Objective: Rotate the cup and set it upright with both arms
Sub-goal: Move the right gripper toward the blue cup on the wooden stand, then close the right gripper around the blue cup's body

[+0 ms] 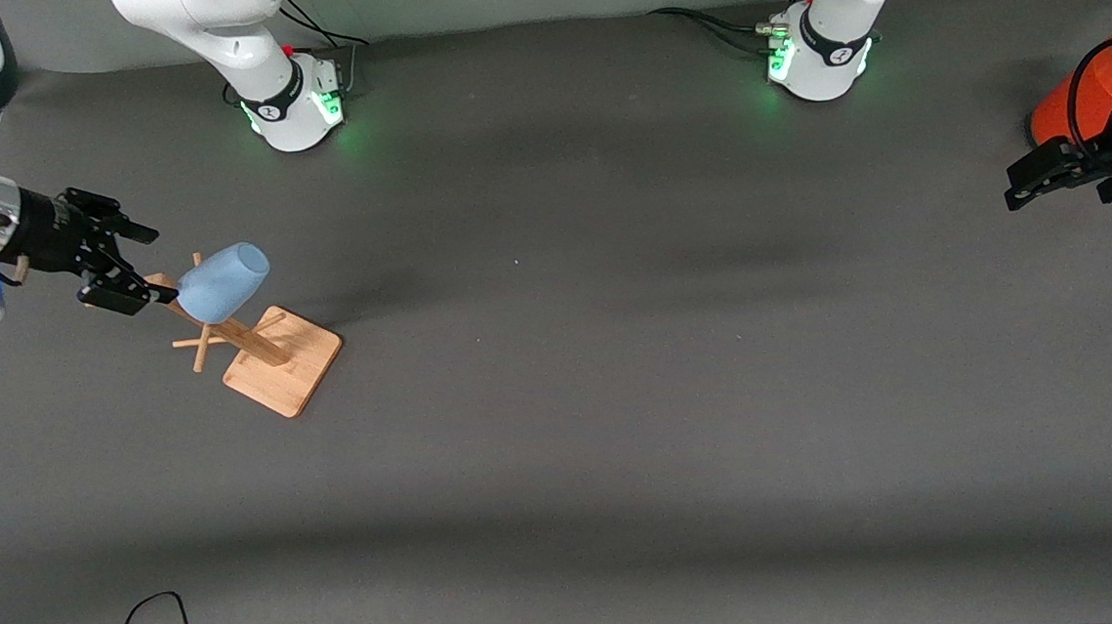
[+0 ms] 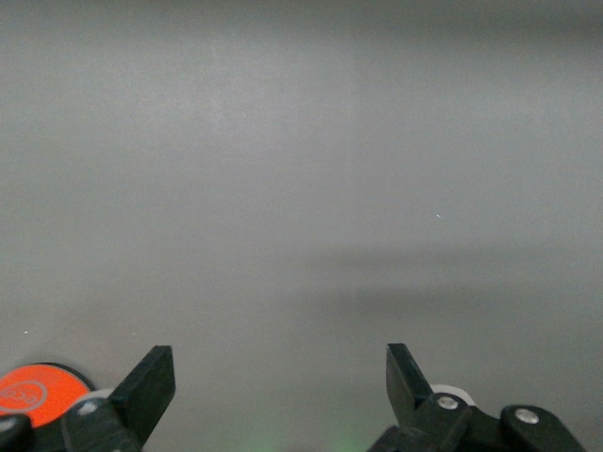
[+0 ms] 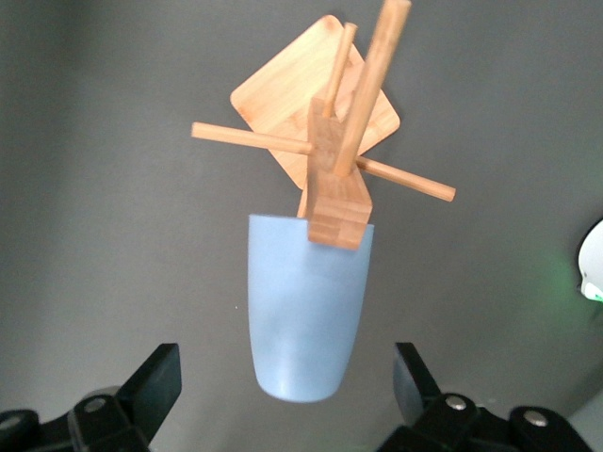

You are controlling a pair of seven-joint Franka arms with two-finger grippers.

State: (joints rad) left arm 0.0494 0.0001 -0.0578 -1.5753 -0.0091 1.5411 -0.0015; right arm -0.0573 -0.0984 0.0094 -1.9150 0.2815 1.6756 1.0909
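A dark grey desk [image 1: 621, 396] is carrying a wooden rack [image 1: 265, 352] toward the right arm's end, its square base lying flat and its post standing up with thin pegs sticking out. A small pale-blue cup [image 1: 221, 282] is hanging on one of those pegs, tilted, with its narrower base pointing toward the right hand [image 1: 137, 268]. That right hand is hovering just beside the cup's base, over the desk at the right arm's end; its two black fingers [image 3: 151, 386] are spread wide and released, one to each side of the cup's base in the right wrist view (they are not touching the cup [image 3: 306, 306] there). In that same view the rack [image 3: 325, 132] is showing its post end and crossing pegs, with the cup's mouth tucked against the post. The left hand [image 1: 1046, 175] is waiting at the left arm's end of the desk, next to a large orange-red can [image 1: 1084, 99] with a silver top. Its fingers [image 2: 146, 381] are also spread apart and grasping nothing, and the orange can [image 2: 33, 395] is peeking in beside one of them in the left wrist view. Both arm bases are glowing green along the upper part of the front view.
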